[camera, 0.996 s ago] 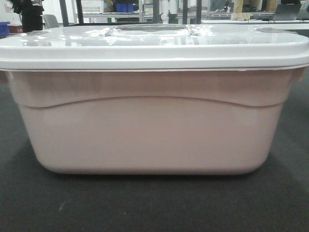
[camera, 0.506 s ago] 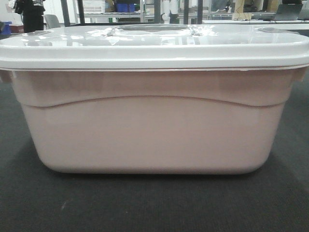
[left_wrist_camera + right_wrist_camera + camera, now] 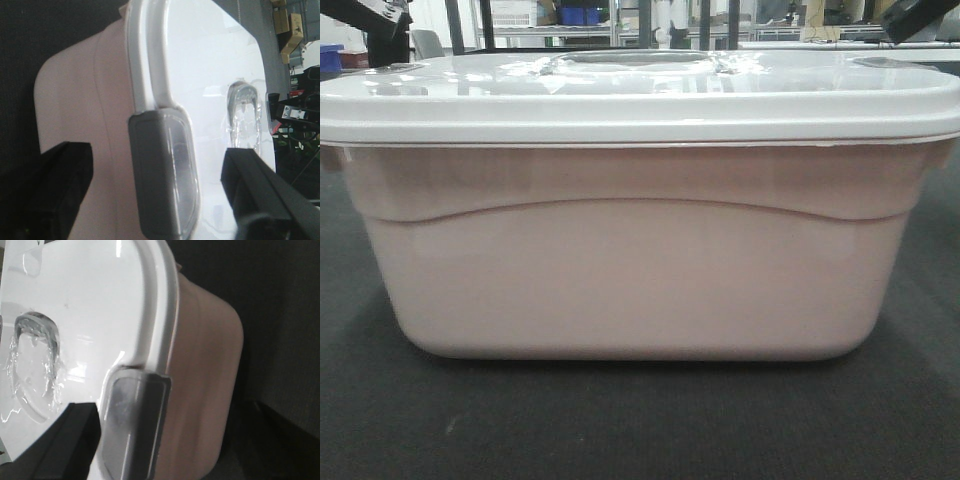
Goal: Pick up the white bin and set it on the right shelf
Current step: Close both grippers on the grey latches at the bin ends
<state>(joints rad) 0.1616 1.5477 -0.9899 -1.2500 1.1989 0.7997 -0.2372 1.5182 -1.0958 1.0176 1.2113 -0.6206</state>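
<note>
White bin [image 3: 640,270] upright, lid up, long axis running left-right.

It looks like a lab or storeroom workspace. Metal racks [image 3: 550,32] holding blue crates [image 3: 577,15] stand at the back. Cardboard boxes [image 3: 289,30] are stacked to one side, and dark grey carpet [image 3: 640,425] covers the near surface.

Bright overhead light struck the glossy lid [image 3: 640,105] of the white bin [image 3: 640,270], leaving streaky glare around its recessed handle [image 3: 630,62]. The front view was evenly lit and fairly sharp, with a soft shadow under the bin on the dark carpeted surface [image 3: 640,420]. In the left wrist view the lid was blown out almost white, and the left end effector [image 3: 155,195] showed as blurred black shapes near the lens. The right wrist view was dimmer and grainy, with the bin's side in shade.
</note>
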